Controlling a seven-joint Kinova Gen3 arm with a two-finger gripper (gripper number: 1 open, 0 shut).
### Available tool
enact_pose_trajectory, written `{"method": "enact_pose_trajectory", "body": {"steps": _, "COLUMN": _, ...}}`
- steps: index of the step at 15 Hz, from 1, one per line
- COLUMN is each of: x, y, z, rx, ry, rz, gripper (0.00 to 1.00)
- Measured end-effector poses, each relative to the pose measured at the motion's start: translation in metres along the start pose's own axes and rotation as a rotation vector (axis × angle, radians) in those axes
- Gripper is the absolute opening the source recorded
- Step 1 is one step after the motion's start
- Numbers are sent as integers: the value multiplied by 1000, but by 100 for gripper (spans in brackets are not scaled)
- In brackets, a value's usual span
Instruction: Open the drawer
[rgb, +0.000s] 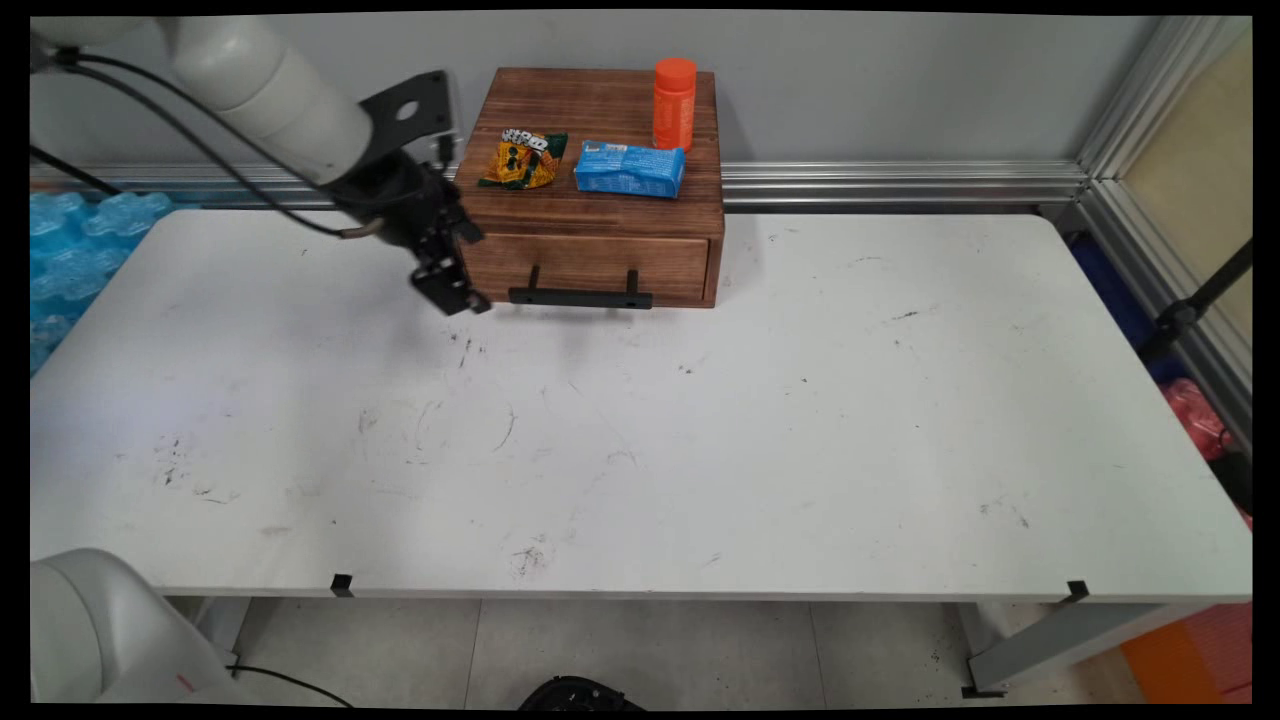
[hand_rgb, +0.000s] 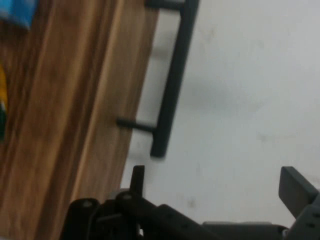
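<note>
I have the gripper (rgb: 462, 293) low over the white table (rgb: 700, 430), just off the front left corner of the wooden drawer box (rgb: 598, 190). In the hand view its two fingers (hand_rgb: 137, 181) stand wide apart with bare table between them and nothing held. The nearest thing is the black bar handle (rgb: 580, 297) on the drawer front; the gripper sits just beside the handle's left end, and I cannot tell whether it touches it. In the hand view the handle (hand_rgb: 172, 85) runs up the frame beside the wood, with the drawer looking closed. On top of the box I see a yellow-and-green snack bag (rgb: 522, 160) at the left, a blue packet (rgb: 629, 168) beside it, and an orange bottle (rgb: 674, 104) standing upright behind the packet.
</note>
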Motion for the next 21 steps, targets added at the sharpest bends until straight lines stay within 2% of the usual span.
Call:
{"method": "enact_pose_trajectory", "body": {"steps": 5, "x": 35, "y": -6, "z": 23, "rx": 10, "ry": 68, "rz": 16, "gripper": 100}}
{"method": "enact_pose_trajectory", "body": {"steps": 9, "x": 55, "y": -8, "z": 38, "rx": 3, "ry": 93, "rz": 39, "gripper": 100}}
{"method": "enact_pose_trajectory", "body": {"steps": 15, "x": 66, "y": -4, "z": 52, "rx": -12, "ry": 83, "rz": 73, "gripper": 100}}
{"method": "enact_pose_trajectory", "body": {"steps": 21, "x": 69, "y": -3, "z": 66, "rx": 4, "ry": 60, "rz": 115, "gripper": 100}}
